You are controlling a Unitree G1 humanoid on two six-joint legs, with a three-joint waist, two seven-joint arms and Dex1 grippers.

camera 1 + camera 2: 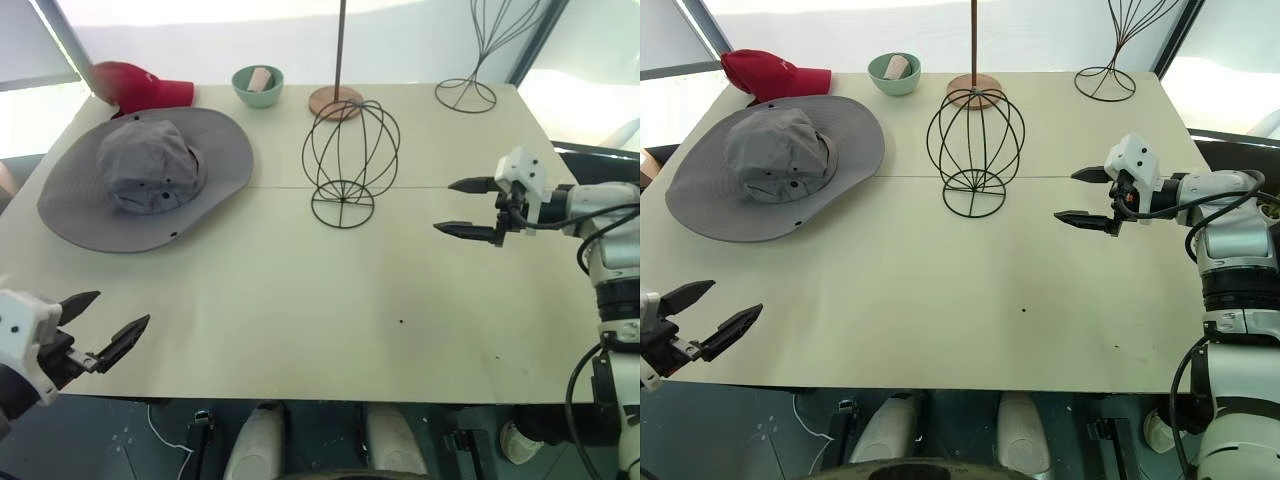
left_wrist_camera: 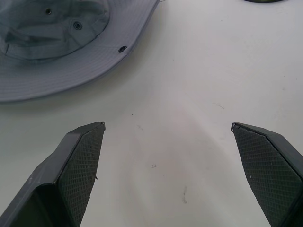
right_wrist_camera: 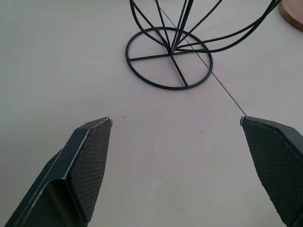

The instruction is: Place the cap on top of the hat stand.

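The cap point(image 1: 145, 175), a wide-brimmed grey sun hat, lies flat on the table's far left; its brim also fills a corner of the left wrist view point(image 2: 57, 52). The hat stand point(image 1: 349, 160), a black wire globe on a ring base, stands upright mid-table with nothing on it; its base ring point(image 3: 169, 57) shows in the right wrist view. My left gripper point(image 1: 106, 318) hovers open and empty at the near left edge, well short of the cap. To the right of the stand, my right gripper point(image 1: 462, 207) is open and empty, pointing toward it.
Behind the cap lies a red baseball cap point(image 1: 140, 87). A green bowl point(image 1: 258, 85), a pole on a wooden disc base point(image 1: 335, 100) and a taller wire stand point(image 1: 468, 90) line the far edge. The pale table point(image 1: 300, 290) has bare room in front.
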